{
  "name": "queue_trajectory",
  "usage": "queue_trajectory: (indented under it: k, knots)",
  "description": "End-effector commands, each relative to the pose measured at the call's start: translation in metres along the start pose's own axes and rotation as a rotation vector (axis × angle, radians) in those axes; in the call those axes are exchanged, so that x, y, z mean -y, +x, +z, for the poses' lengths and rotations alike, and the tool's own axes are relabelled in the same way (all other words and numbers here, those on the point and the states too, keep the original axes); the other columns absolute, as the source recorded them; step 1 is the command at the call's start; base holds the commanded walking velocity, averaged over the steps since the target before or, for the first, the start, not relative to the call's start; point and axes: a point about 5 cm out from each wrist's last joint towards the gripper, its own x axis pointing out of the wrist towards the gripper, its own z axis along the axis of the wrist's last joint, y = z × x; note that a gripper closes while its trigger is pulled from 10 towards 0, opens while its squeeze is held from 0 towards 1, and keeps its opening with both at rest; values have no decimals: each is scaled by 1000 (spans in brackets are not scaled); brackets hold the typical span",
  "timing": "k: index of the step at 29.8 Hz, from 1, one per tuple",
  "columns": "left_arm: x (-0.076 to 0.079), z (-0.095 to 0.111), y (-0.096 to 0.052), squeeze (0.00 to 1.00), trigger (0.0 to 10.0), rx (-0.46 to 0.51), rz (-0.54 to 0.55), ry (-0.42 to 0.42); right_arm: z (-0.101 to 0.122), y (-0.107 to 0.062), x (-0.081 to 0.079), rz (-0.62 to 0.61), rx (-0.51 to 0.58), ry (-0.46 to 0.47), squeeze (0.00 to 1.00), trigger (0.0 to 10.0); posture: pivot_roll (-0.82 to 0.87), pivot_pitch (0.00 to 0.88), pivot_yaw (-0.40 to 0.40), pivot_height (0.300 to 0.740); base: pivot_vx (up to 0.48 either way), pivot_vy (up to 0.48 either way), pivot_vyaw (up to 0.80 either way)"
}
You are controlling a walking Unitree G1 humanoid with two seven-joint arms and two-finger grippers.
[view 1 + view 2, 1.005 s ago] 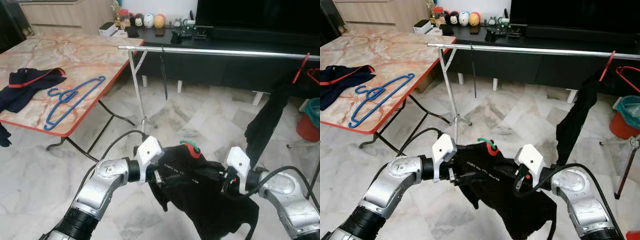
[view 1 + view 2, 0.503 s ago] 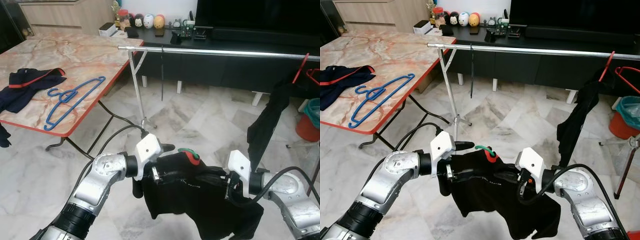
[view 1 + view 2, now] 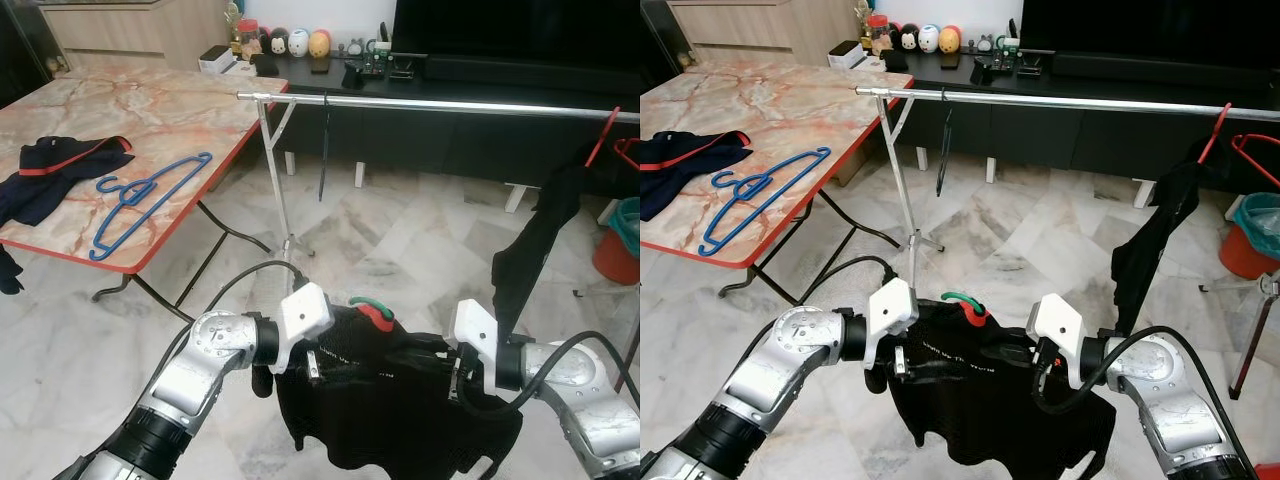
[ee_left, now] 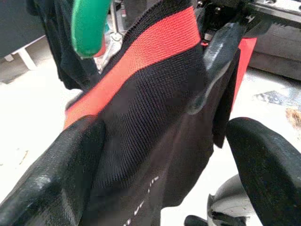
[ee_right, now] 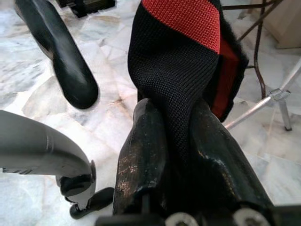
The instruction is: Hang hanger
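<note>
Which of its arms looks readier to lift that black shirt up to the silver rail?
Probably the right. The right gripper is shut on the black shirt, pinching the fabric. The left gripper is open around the collar by the green hanger hook. The rail stands ahead.

1. Green plastic hanger (image 3: 368, 305): just the hook tip pokes out, rest buried in the black red-collared shirt (image 3: 400, 410).
2. Shirt hem cut off at frame bottom.
3. Silver clothes rail (image 3: 450, 104) runs off the right edge.
</note>
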Motion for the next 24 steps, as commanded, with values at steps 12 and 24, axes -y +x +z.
queue_trajectory:
  k: [12,24]
  knots:
    - [3,-6,7,0,1804,-49,-46,17,18,6,-8,54,80,-41,0,10000,25,0,36,740,0,0,0]
    - [7,-6,4,0,0,-65,-101,25,18,8,-7,56,78,-43,0,10000,28,0,36,740,0,0,0]
